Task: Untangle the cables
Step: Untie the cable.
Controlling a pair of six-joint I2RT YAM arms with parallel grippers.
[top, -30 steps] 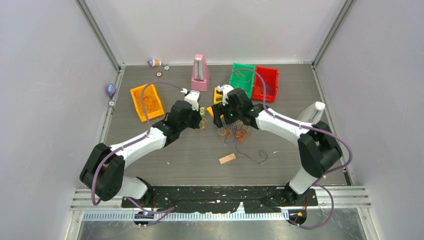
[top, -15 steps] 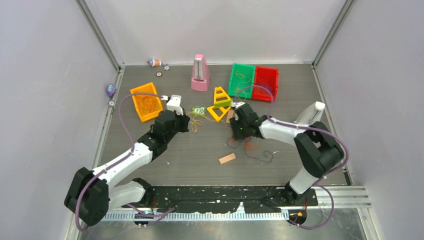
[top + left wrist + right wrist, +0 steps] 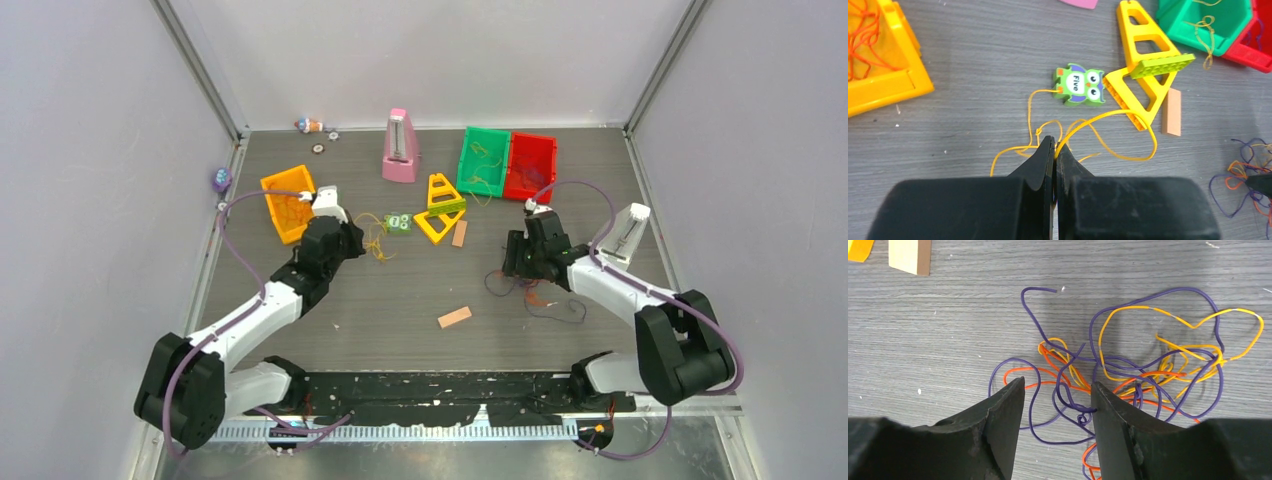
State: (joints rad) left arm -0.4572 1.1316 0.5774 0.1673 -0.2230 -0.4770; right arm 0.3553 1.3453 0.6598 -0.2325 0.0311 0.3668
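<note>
Tangle of thin orange, yellow and purple wire cables (image 3: 530,293) right of centre in top view, beside black right gripper (image 3: 512,266). Left wrist: black left gripper (image 3: 1054,150) clamped on 1 yellow wire strand (image 3: 1108,114). Right wrist: fingers (image 3: 998,425) spread, empty, astride tangle.

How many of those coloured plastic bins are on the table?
3. The orange bin sits on the left; the green bin and the red bin stand side by side at the back right.
</note>
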